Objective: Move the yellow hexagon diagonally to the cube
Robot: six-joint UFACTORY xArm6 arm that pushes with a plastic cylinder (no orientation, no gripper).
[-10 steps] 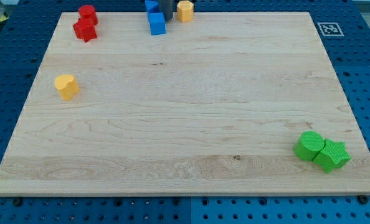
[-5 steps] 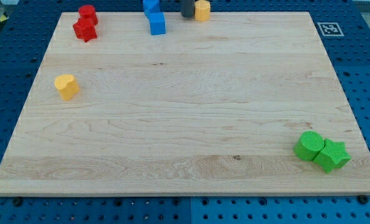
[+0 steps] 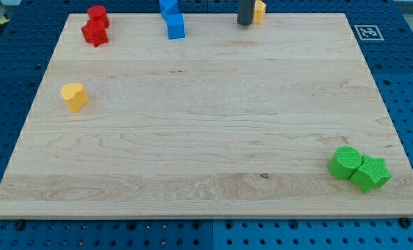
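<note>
The yellow hexagon (image 3: 260, 10) sits at the top edge of the wooden board (image 3: 206, 132), right of centre. My tip (image 3: 244, 23) is right against its left side, partly covering it. The blue cube (image 3: 175, 26) lies to the left of my tip, near the top edge, with another blue block (image 3: 168, 6) just above it.
Two red blocks (image 3: 94, 26) sit at the top left corner. A yellow heart-like block (image 3: 74, 96) lies near the left edge. A green round block (image 3: 345, 162) and a green star (image 3: 370, 173) touch at the bottom right. A marker tag (image 3: 368, 32) lies beyond the top right corner.
My tip has moved right along the top edge, from beside the blue blocks, and has pushed the yellow hexagon to the right with it. The other blocks have not moved.
</note>
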